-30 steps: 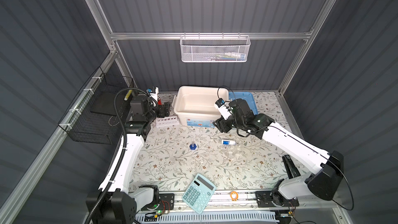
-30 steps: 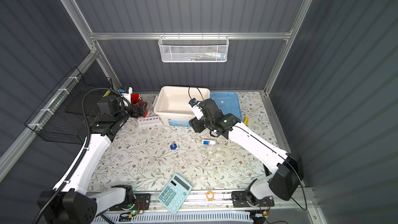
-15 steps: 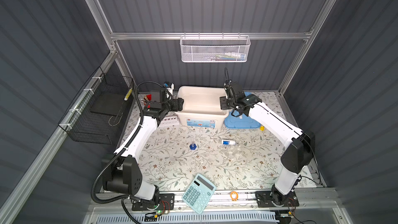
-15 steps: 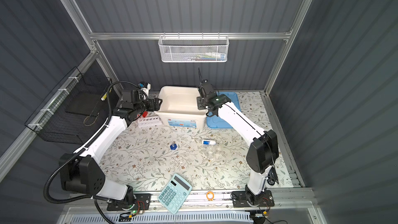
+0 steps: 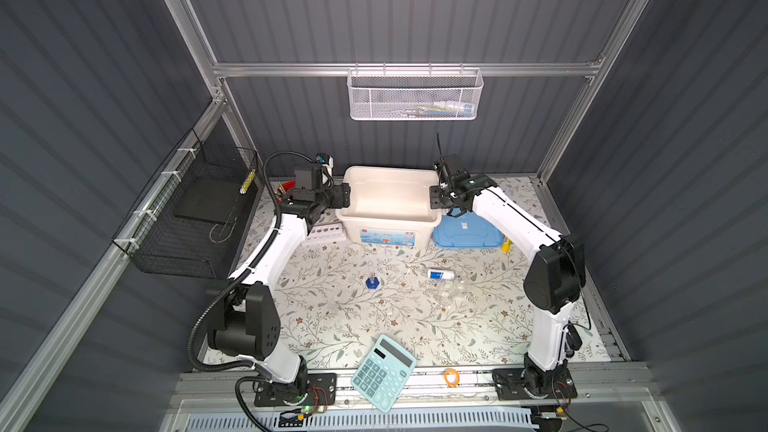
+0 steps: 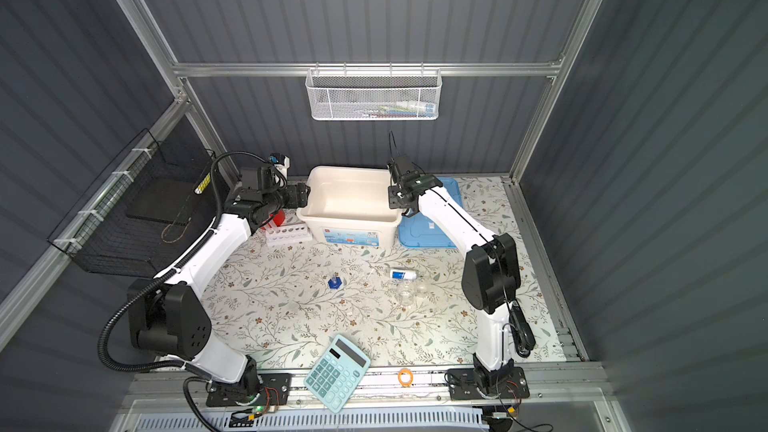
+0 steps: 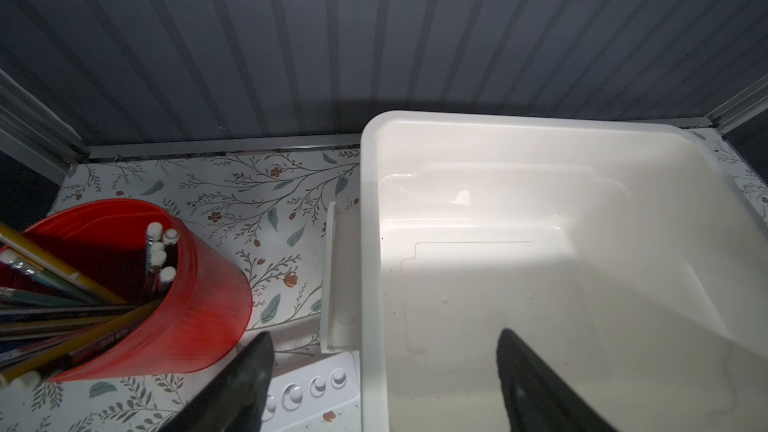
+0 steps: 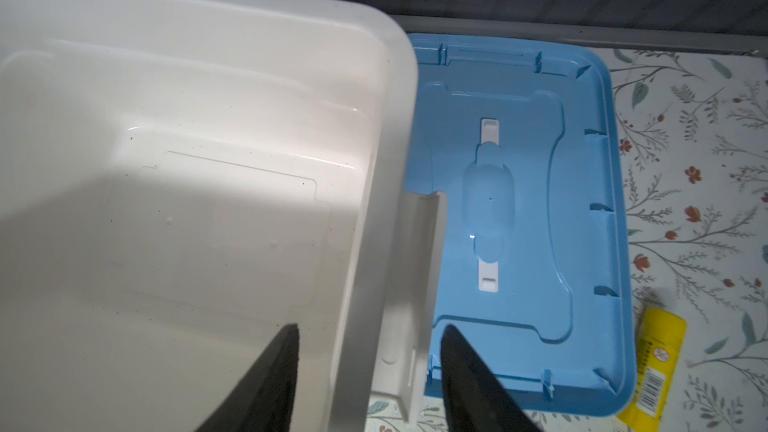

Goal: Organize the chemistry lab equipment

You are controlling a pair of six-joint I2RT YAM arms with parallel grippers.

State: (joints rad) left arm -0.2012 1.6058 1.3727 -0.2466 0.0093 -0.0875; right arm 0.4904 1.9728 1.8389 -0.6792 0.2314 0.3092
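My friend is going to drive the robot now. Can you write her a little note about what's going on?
The left tool is open, astride the left rim of the white bin. The right tool is open, astride its right rim, gripping nothing.
The bin is empty; a blue lid lies beside it, the test tube rack on its other side.
A slim cylinder on a blue foot, a blue-labelled vessel and clear flasks sit loose on the mat.
Done: nothing sorted yet. Left: all of it.
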